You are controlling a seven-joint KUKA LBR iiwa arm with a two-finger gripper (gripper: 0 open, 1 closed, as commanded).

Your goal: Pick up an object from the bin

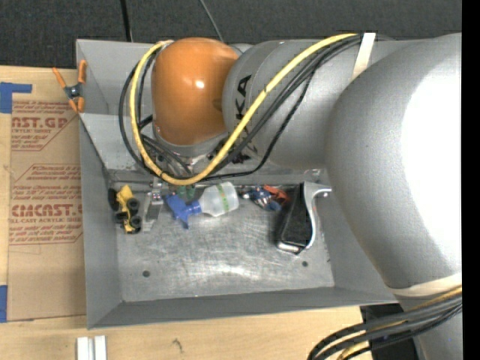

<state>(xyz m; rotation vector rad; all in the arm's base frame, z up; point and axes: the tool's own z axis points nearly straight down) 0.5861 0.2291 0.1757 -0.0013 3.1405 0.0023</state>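
My gripper (155, 203) reaches down below the orange wrist cover at the back left of the bin floor, mostly hidden by the arm. Just left of it lies a small yellow and black toy vehicle (124, 209). A blue plastic piece (179, 209) sits directly to its right, touching a translucent white bottle-like thing (220, 199). I see nothing held in the gripper.
Further right along the back wall lie a small red and blue item (267, 195) and a black oblong object with a silver handle (297, 224). The arm hangs over the bin's back and right side. The front half of the bin floor is bare metal.
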